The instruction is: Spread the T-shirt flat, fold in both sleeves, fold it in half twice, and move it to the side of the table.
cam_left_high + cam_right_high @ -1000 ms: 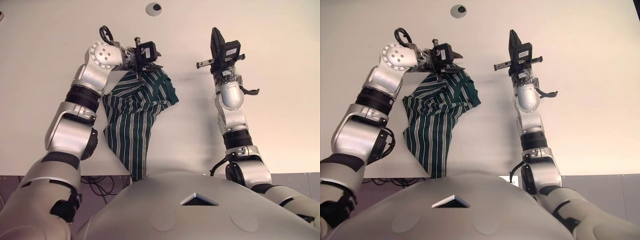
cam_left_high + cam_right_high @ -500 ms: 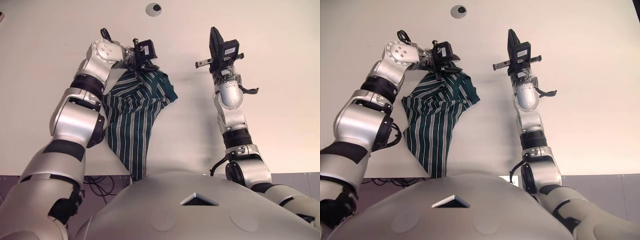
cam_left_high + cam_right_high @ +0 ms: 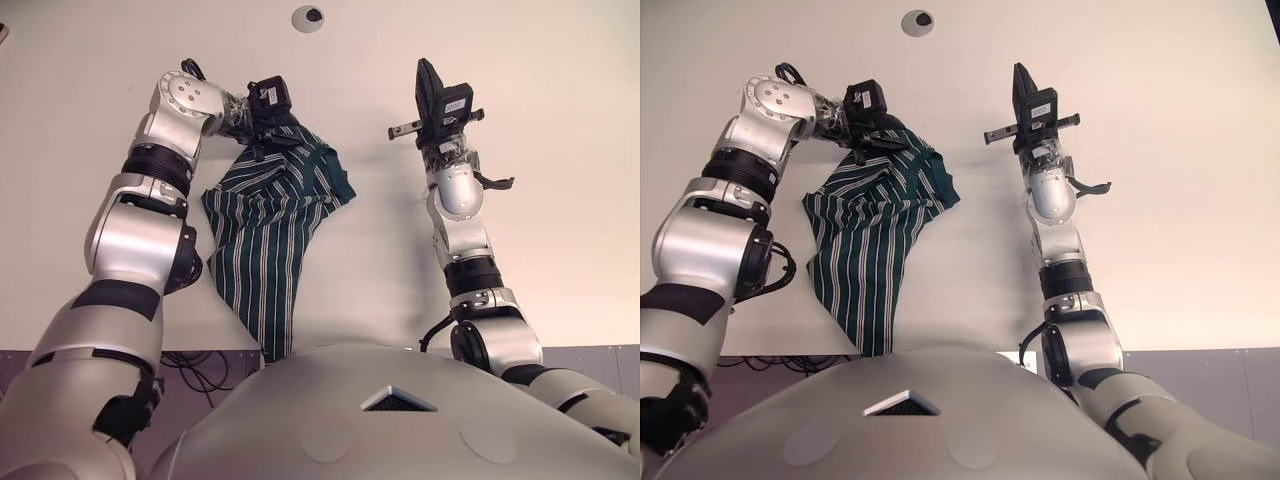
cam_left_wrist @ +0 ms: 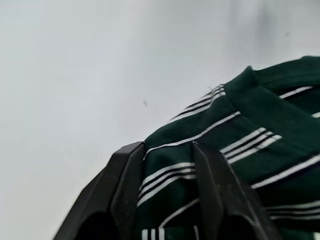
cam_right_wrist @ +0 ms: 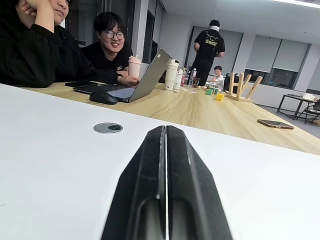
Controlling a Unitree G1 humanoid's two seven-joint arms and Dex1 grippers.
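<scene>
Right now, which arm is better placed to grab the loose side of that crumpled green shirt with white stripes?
Probably the left. The right gripper is empty and shut, raised over the white table beside the green white-striped shirt; the left gripper is part open at its far edge.

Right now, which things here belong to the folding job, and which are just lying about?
Job: T-shirt, crumpled; left gripper, part open at its edge; right gripper, shut, empty; table.
Lying about: grommet; cables under the near edge; laptop on the far desk.
</scene>
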